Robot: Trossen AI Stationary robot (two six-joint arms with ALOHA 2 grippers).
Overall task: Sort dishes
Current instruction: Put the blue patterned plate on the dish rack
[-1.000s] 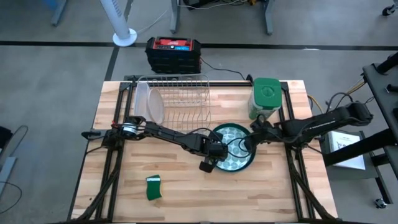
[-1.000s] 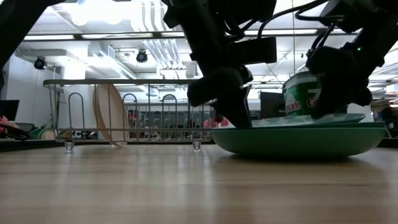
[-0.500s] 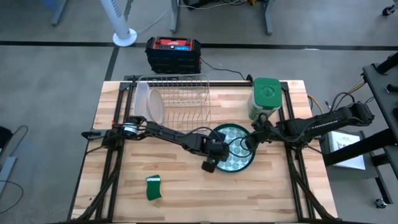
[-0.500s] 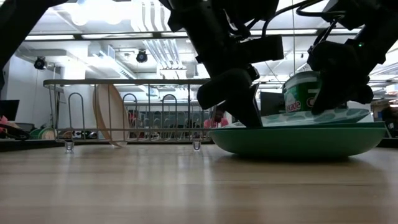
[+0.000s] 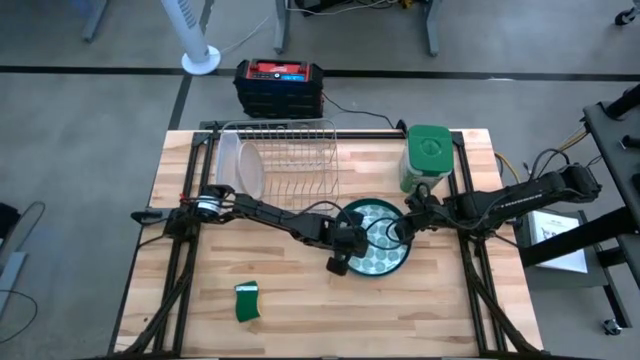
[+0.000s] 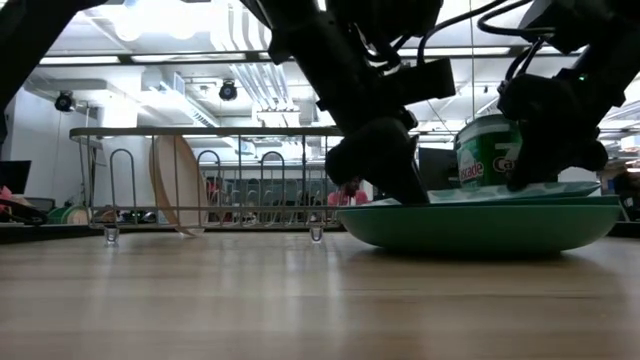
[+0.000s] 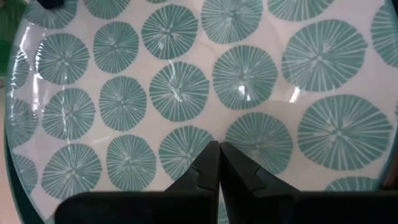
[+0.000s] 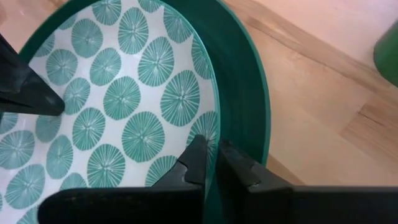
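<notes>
A glassy plate (image 5: 377,238) patterned with teal radial discs lay inside a dark green plate (image 8: 245,93) on the counter (image 5: 300,300), near the green canister (image 5: 428,155). The right tool (image 8: 209,163) pinched its rim; the left tool (image 7: 219,163) rested on it, fingers together.

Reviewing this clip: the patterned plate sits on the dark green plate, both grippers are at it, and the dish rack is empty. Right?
Not quite. The dish rack holds two whitish plates on edge, as the high view shows. The rest stands: patterned plate on dark green plate, left gripper and right gripper at it.
</notes>
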